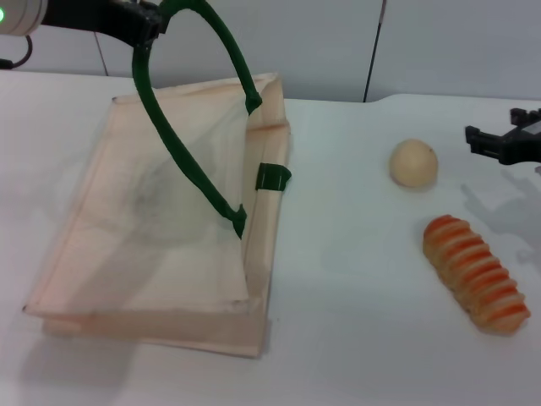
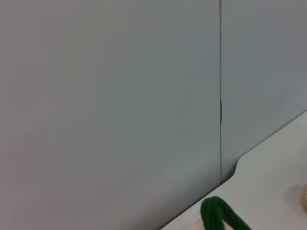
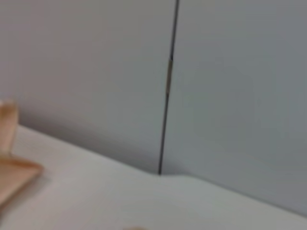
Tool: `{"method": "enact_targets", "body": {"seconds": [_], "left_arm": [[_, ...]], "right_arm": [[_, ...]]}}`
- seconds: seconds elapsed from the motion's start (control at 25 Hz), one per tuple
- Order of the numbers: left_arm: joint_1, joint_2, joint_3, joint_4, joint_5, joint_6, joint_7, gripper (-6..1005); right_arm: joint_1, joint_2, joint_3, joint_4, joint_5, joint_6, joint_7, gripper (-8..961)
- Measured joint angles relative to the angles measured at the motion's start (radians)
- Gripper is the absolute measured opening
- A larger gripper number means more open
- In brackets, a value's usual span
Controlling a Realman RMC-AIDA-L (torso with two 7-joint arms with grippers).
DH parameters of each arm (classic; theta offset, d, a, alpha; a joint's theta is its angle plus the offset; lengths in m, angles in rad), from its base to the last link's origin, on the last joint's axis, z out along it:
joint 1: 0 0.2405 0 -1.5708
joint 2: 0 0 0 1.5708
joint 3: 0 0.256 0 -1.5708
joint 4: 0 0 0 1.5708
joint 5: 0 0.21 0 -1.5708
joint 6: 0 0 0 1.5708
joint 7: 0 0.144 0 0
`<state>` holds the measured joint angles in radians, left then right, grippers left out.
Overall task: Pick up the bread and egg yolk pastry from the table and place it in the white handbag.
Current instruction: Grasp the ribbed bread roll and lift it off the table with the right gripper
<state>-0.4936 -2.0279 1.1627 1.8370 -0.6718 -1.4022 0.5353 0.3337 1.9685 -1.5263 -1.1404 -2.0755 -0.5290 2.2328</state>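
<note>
The peach handbag [image 1: 152,237] lies on the left of the table, its mouth pulled open toward the right. My left gripper [image 1: 148,25] is above its far edge, shut on one dark green handle [image 1: 182,161] and holding that loop up. That handle [image 2: 220,215] also shows in the left wrist view. The round beige egg yolk pastry [image 1: 413,162] sits on the table to the right of the bag. In front of it, further right, lies the orange and cream striped bread [image 1: 476,273]. My right gripper [image 1: 490,123] hovers open at the right edge, just right of the pastry.
The second green handle [image 1: 272,177] lies folded on the bag's right edge. The white table [image 1: 347,279] ends at a grey wall with a vertical seam [image 1: 375,51]. A corner of the handbag [image 3: 9,167] shows in the right wrist view.
</note>
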Motion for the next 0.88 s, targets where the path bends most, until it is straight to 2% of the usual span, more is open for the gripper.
{"method": "enact_targets", "body": {"seconds": [0.16,0.32,0.88], "left_arm": [[0.000,0.000,0.000,-0.004,0.000,0.001,0.000,119],[-0.002,0.000,-0.001,-0.013,0.001,0.002,0.000,119],[-0.001,0.001,-0.003,-0.015,0.003,0.002,0.000,119]], "right_arm": [[0.015,0.026,0.048,-0.039,-0.162,-0.086,0.070,821],[0.023,0.042,0.080,-0.095,-0.256,-0.185,0.098,787],[0.021,0.049,0.130,-0.268,-0.394,-0.531,0.161,792]]}}
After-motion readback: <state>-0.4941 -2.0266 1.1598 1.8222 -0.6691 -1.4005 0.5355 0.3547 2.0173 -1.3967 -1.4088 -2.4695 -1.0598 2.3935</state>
